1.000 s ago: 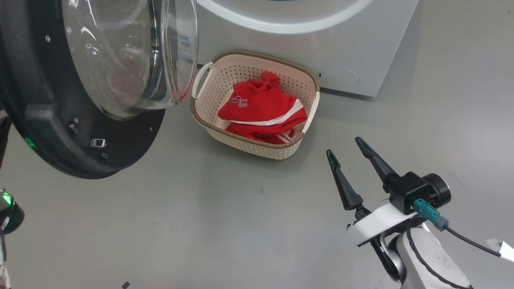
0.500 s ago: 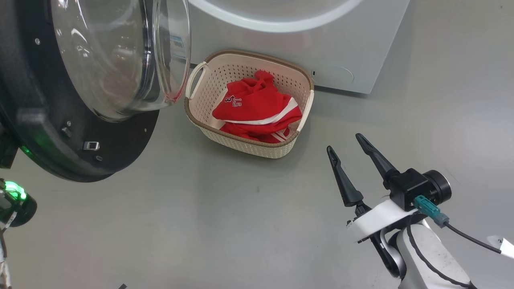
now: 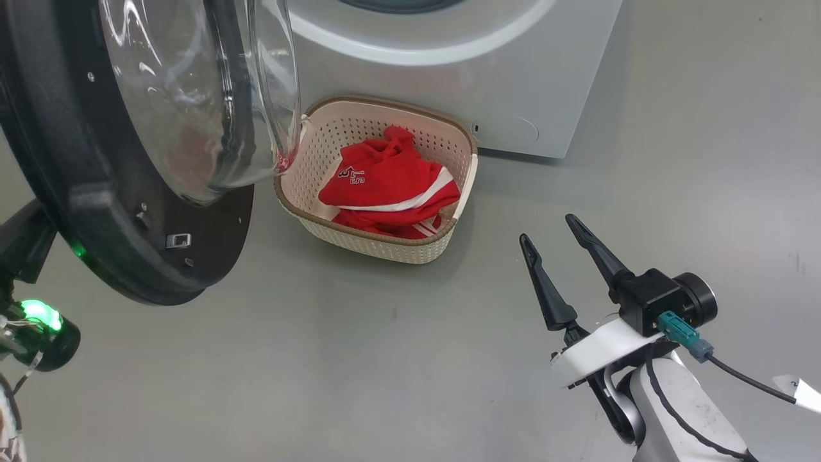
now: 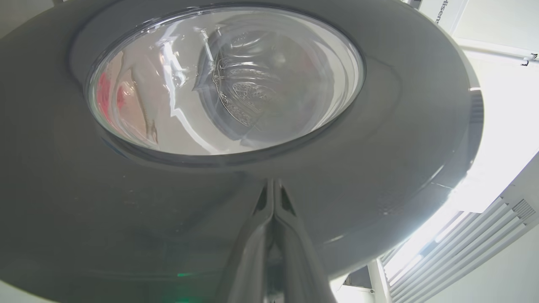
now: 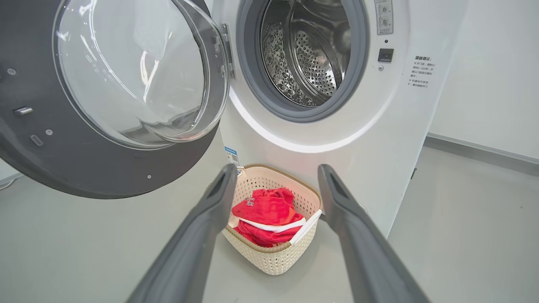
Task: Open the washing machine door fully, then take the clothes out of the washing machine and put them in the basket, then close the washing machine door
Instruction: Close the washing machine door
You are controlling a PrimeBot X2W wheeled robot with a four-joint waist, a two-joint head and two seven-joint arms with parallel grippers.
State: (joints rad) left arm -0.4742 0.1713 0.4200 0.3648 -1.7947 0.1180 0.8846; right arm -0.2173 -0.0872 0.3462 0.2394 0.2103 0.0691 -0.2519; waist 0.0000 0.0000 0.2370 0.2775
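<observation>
The washing machine door (image 3: 115,212) stands partly open at the left, its glass bowl (image 3: 192,96) overlapping the basket's left end. My left gripper (image 4: 271,185) is shut on nothing, its tips at the dark outer rim of the washing machine door (image 4: 379,139), just below the glass. The red clothes (image 3: 385,186) lie in the cream basket (image 3: 385,247), which stands against the front of the washing machine (image 3: 513,77). My right gripper (image 3: 547,228) hangs open and empty to the basket's right. In the right wrist view the steel drum (image 5: 311,54) shows bare above the basket (image 5: 273,256) and clothes (image 5: 267,210).
Grey floor spreads in front of the machine and around my right arm (image 3: 667,398). My left arm's wrist, with a green light (image 3: 38,314), sits below the door's lower edge. A pale wall (image 5: 484,75) runs to the machine's right.
The head camera has shifted, so the whole scene sits further left. Beyond that, the door has swung towards the machine, now covering the basket's left handle. The right gripper has kept still.
</observation>
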